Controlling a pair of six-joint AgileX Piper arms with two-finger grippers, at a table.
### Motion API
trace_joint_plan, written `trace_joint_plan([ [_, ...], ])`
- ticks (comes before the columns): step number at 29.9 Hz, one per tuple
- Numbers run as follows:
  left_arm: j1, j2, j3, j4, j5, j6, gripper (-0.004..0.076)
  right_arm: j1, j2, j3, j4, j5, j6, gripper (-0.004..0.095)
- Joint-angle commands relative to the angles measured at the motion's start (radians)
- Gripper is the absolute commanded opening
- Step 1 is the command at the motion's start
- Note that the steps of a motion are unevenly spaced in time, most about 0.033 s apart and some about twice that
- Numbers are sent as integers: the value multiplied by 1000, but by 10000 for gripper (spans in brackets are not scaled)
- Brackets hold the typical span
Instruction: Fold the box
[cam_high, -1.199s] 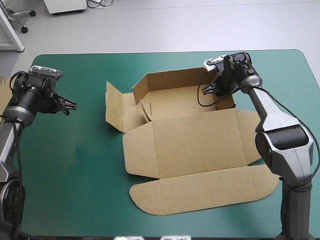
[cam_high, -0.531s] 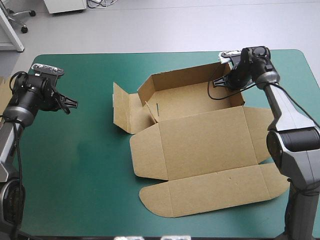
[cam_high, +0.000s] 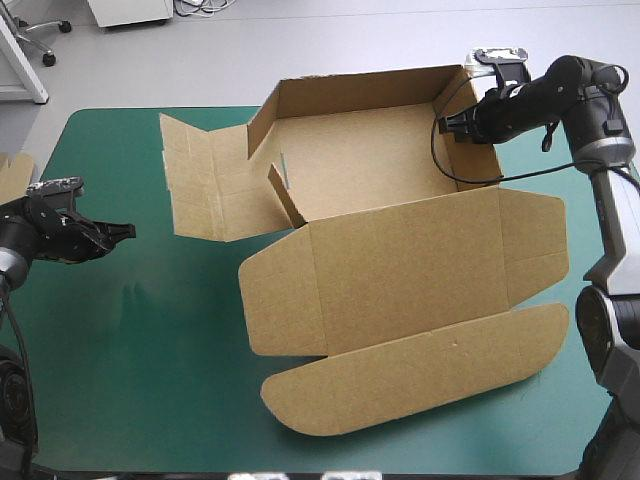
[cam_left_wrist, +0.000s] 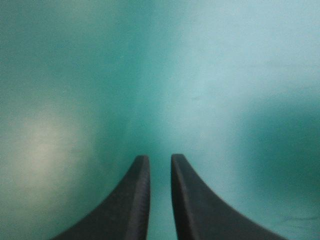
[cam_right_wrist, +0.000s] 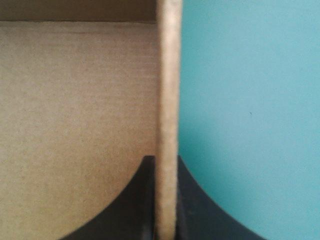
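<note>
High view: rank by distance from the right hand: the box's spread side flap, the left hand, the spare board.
From the right hand:
1. side flap, at the box's left
2. left hand, over the table's left part
3. spare board, at the table's left edge

desk (cam_high: 150, 350) with teal-green cover, rounded corners, seen from above. brown box (cam_high: 400, 280) right of centre: walls raised at the far side, lid and rounded flap spread toward the near edge; contact with the cover not discernible. strip of brown board (cam_high: 12, 172) at the left edge.
</note>
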Motion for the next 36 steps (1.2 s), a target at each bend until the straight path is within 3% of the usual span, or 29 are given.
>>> trace_joint_plan([
  [1,12,-50,-22,-332,-45,200,109,-6,-73,-27,96,-22,-12,-33],
  [6,8,-46,-17,-776,120,517,109,10,-73,-6,119,-56,-16,-33],
  [11,7,-46,13,-1038,238,676,109,16,-60,44,163,-104,-24,-31],
  [18,5,-15,22,-1201,359,740,109,64,-56,74,173,-187,-29,-32],
  [24,-17,-15,22,-1362,449,765,109,79,-43,74,173,-194,-27,-32],
  [36,-181,-15,22,-1538,443,828,123,80,-43,74,141,-209,-7,-32],
])
